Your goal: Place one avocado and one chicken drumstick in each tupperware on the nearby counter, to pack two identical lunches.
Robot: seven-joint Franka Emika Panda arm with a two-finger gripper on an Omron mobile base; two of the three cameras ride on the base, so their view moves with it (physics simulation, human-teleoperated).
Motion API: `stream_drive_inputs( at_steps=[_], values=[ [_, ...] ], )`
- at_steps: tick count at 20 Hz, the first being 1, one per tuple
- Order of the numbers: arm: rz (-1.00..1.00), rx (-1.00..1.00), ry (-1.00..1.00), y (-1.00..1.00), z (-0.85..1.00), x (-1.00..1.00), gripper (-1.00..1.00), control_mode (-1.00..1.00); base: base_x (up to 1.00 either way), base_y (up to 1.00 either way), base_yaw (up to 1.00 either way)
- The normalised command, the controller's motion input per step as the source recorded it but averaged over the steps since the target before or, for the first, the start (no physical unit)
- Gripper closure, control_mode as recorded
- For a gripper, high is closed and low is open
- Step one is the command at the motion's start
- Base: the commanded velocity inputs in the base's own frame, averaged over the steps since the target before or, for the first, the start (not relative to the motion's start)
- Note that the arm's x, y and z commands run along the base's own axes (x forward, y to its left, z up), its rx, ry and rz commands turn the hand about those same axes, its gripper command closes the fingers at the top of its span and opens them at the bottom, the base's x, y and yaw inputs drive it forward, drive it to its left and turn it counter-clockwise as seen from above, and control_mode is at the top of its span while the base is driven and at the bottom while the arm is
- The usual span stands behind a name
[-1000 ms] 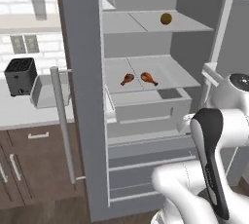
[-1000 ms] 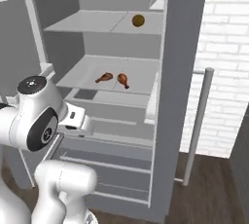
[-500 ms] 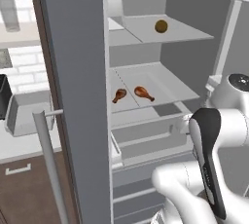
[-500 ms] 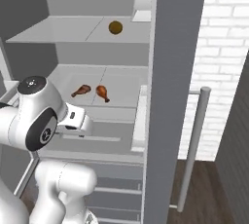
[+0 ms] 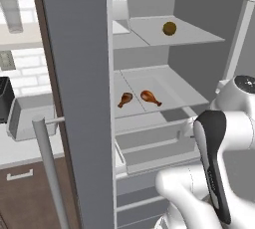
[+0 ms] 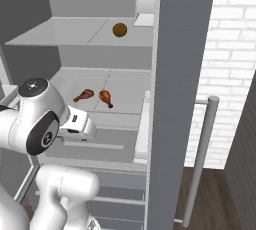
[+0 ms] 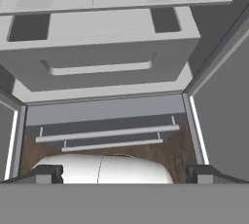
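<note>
From the left base camera I start at the far left: a black toaster [image 5: 4, 99] sits at the edge, and just right of it one light-grey tupperware [image 5: 31, 117] rests on the off-white bench [image 5: 25, 151], above a dark brown cabinet front [image 5: 30, 193] with a pale bar handle. Next comes the grey fridge door [image 5: 79, 98], standing open with its long vertical handle [image 5: 49, 171] toward me.

Past the door I look into the fridge. On the upper shelf [image 5: 194, 34] an olive-brown avocado [image 5: 169, 28] sits alone, with a white box [image 5: 121, 10] well to its left. On the middle shelf [image 5: 169, 86] the two chicken drumsticks lie just beside each other, the left drumstick [image 5: 125, 99] and the right drumstick [image 5: 150, 96], their thin ends pointing down toward me. Below them a grey drawer [image 5: 149, 146] is closed.

At the far right my arm rises, folded in front of the drawer level. In the hand view the pincer [image 7: 124, 173] is released, its two dark fingertips [image 7: 48, 173] spread wide with nothing between them, pointing at the drawer front and lower rails; both drumsticks peek in at the top edge of that view.
</note>
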Motion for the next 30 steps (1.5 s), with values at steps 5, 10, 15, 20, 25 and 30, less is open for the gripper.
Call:
stream_drive_inputs(
  at_steps=[5, 10, 15, 20, 25, 30],
  values=[
    [0.05, 0.00, -0.12, 0.00, 0.00, 0.29, -1.00, -1.00, 0.00, 0.00, 0.00],
    [0.08, 0.00, -0.26, 0.05, 0.12, 0.54, -1.00, -1.00, 0.00, 0.00, 0.00],
    [0.03, 0.00, -0.08, 0.08, 0.33, 0.74, -1.00, -1.00, 0.00, 0.00, 0.00],
    [0.02, 0.00, 0.00, 0.06, 0.08, 0.77, -1.00, -1.00, 0.00, 0.00, 0.00],
    [0.02, 0.00, 0.03, 0.04, -0.02, 0.97, -1.00, -1.00, 0.00, 0.00, 0.00],
    [0.00, 0.00, 0.08, 0.00, -0.40, 0.76, -1.00, -1.00, 0.00, 0.00, 0.00]
  ],
)
